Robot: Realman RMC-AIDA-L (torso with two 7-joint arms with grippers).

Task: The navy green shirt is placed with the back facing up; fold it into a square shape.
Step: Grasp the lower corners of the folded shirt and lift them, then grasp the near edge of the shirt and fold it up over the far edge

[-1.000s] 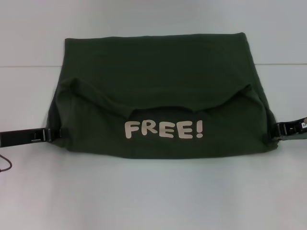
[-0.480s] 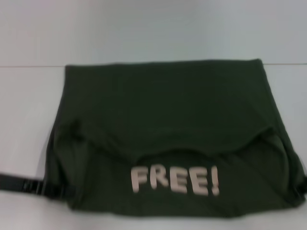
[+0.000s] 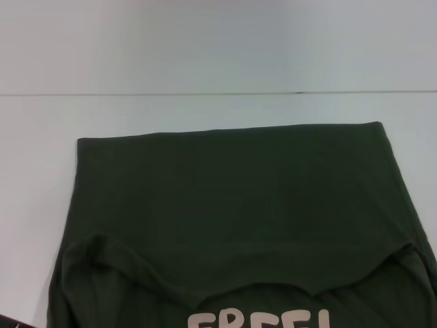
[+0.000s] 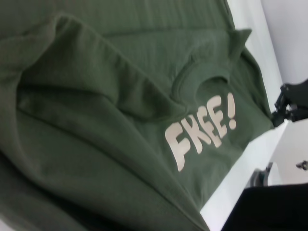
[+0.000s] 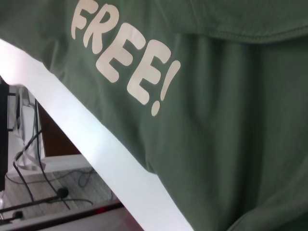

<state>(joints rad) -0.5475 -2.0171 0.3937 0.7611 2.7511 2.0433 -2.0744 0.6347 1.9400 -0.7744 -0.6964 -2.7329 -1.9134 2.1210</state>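
Observation:
The navy green shirt (image 3: 232,205) lies on the white table (image 3: 205,55), folded so its collar end is turned over the plain back. The cream "FREE!" lettering (image 3: 259,320) is cut off by the near edge of the head view. Both wrist views look closely at the shirt (image 4: 96,120) (image 5: 226,125) and its lettering (image 4: 199,132) (image 5: 125,62). The right gripper (image 4: 288,106) shows in the left wrist view as a black shape at the shirt's far side edge. The right gripper is out of the head view, and only a sliver of the left gripper shows in its bottom left corner.
Bare white table lies beyond the shirt, crossed by a thin seam line (image 3: 205,93). In the right wrist view the table's near edge (image 5: 86,139) runs just past the shirt, with floor and cables (image 5: 38,178) below. A dark shape (image 4: 269,209) fills a corner of the left wrist view.
The shirt has slid toward me across the table; its far fold edge dropped well below the seam line. Both grippers at its sides, but for a sliver of the left one, and most of the lettering left the head view.

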